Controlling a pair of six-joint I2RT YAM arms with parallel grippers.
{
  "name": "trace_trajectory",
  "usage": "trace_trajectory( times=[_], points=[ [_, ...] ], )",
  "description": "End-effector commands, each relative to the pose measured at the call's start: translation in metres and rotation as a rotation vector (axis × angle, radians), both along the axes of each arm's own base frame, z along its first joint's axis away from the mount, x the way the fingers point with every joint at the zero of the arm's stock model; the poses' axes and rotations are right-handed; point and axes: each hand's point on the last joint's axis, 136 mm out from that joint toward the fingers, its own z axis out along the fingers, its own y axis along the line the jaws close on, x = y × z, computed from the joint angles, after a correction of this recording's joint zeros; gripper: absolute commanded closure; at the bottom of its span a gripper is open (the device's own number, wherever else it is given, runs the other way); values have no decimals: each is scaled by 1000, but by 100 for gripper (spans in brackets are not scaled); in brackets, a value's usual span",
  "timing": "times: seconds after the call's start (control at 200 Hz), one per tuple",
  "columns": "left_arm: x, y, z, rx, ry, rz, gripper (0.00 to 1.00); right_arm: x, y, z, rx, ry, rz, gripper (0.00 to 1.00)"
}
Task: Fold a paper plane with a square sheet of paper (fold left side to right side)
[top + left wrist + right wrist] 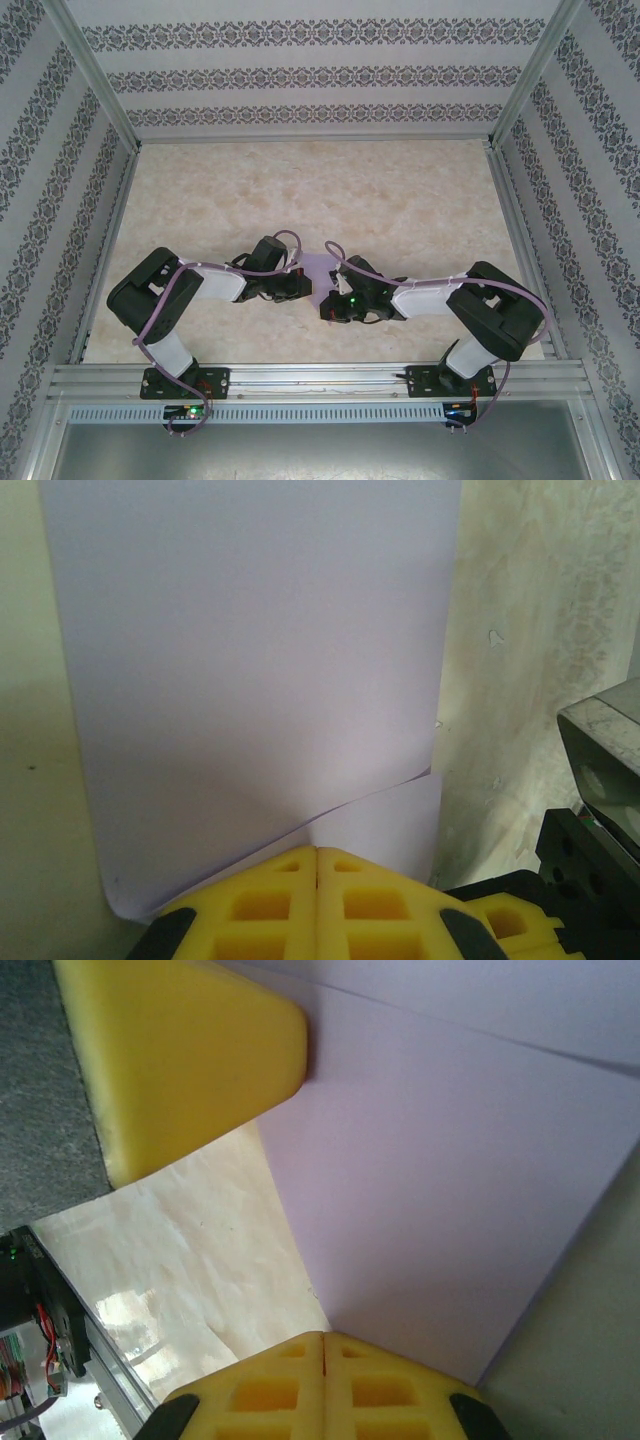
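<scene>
Around the square sheet of paper (250, 660) we see wide table (300, 190) surface, reaching the metal frame rail (310, 140). The left gripper (318, 855) and right gripper (323, 1338), both closed tight, meet the sheet's edges from either side. Whether they pinch it, we cannot tell.

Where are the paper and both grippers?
square sheet of paper (250, 660), left wrist view, its flat middle.
left gripper (317, 855), left wrist view, where fingertips meet.
right gripper (323, 1340), right wrist view, where fingertips meet.

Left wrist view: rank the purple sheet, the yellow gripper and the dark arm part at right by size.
1. square sheet of paper
2-3. left gripper and right arm look alike; the gripper is nearest the camera, so unranked.
</scene>
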Motion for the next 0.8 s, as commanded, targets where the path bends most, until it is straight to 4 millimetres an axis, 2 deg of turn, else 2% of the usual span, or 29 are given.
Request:
trace_trajectory(
  times=[0.0,0.22,0.375,0.505,0.66,0.794],
  points=[
    [1,6,-17,81,11,17,93,-16,-14,-23,-70,51,-7,100],
    [22,-7,22,39,-64,9,89,-19,-28,-32,-126,64,-27,100],
    [30,4,51,32,-136,46,89,-21,-35,-43,-178,73,-29,100],
    [25,15,72,48,-194,57,90,-19,-38,-43,-199,61,-27,100],
    [11,26,77,39,-223,61,93,-17,-46,-42,-231,37,-36,100],
    [-3,23,67,11,-203,31,94,-17,-52,-44,-255,25,-47,100]
  ],
)
